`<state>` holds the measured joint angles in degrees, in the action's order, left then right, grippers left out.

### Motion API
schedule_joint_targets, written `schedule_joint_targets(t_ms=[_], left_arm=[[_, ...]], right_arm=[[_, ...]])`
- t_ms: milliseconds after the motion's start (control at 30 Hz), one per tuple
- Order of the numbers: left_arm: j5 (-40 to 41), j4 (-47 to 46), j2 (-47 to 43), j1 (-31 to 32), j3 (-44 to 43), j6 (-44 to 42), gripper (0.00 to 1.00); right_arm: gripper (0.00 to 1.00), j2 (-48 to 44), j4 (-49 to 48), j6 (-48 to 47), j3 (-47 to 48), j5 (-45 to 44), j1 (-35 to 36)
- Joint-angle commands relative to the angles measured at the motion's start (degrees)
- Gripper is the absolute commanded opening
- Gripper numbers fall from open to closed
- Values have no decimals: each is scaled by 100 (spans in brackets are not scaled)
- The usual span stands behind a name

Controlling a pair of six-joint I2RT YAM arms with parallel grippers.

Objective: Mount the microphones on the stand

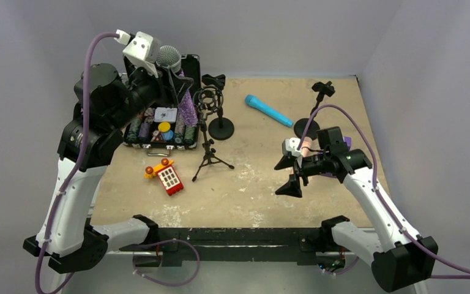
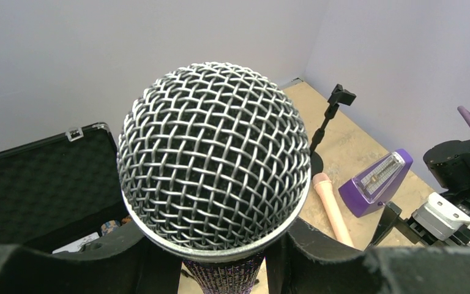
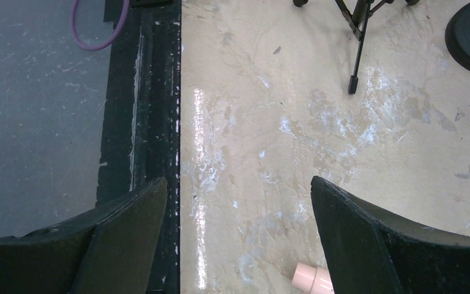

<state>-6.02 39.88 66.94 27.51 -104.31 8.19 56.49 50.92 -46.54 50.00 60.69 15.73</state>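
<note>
We see a scuffed tan tabletop and pale grey walls; left gripper clamps the purple microphone, right gripper gapes.

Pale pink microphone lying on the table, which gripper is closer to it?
Right. The right gripper hovers open just beside the pale pink microphone, whose end shows by its finger. The left gripper is far across the table, raised by the black case, clamped on the glittery purple microphone.
</note>
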Motion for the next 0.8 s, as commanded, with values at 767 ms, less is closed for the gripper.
schedule_joint_targets(t_ms=[767], left_arm=[[-692,-656,-55,-586,-377,359,0]], right_arm=[[90,73,-108,-144,-43,-39,-32]])
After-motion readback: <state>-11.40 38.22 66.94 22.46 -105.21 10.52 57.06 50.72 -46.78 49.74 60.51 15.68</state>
